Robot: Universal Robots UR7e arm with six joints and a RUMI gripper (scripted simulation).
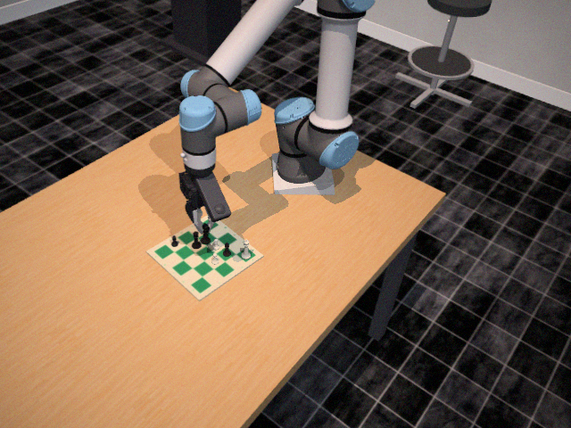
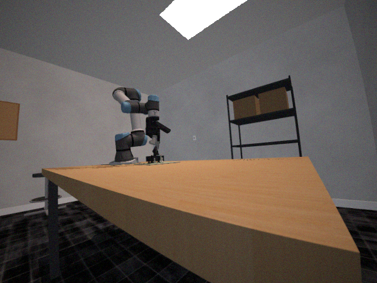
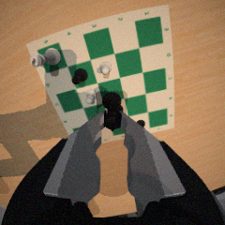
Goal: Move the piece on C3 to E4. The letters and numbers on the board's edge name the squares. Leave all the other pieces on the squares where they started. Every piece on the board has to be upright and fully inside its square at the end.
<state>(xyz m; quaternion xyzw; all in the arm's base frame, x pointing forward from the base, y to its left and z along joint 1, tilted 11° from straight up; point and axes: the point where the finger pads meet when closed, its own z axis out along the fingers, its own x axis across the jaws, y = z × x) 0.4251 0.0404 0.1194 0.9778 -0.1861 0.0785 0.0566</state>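
From the top view, a small green-and-cream chessboard (image 1: 201, 285) lies on the wooden desk (image 1: 322, 258), nearer the far edge where the arm's white base plate (image 1: 279, 187) sits than the near edge. The gripper (image 1: 199, 222) hangs over the board's far corner, clenched on a black chess piece (image 1: 205, 233). That piece is glossy black, with a rounded head over a narrow body and a wider foot; it looks lifted clear of the squares, though this angle does not settle it. Another tall black piece (image 1: 195, 240) stands just beside it, a black pawn (image 1: 174, 241) stands toward the board's left corner, and another black pawn (image 1: 226, 250) stands further right. Two small white pawns (image 1: 214, 244) (image 1: 214, 259) stand mid-board, and a taller white piece (image 1: 246, 249) stands at the right corner.

From the exterior view, low across the desk, the arm (image 2: 135, 121) folds over with the gripper (image 2: 155, 148) pointing straight down above the board, which shows only as a thin strip. Dark pieces (image 2: 154, 158) cluster beneath it, too small to tell apart. A black shelf rack (image 2: 228, 121) with cardboard boxes (image 2: 260, 103) stands by the back wall.

From the wrist view, the two grey fingers converge on the black chess piece (image 3: 112, 107), seen from above as stacked dark round forms, its head between the fingertips. Beneath lie the board's squares, a white pawn (image 3: 90, 97) just beside the left finger, and edge letters too blurred to read.
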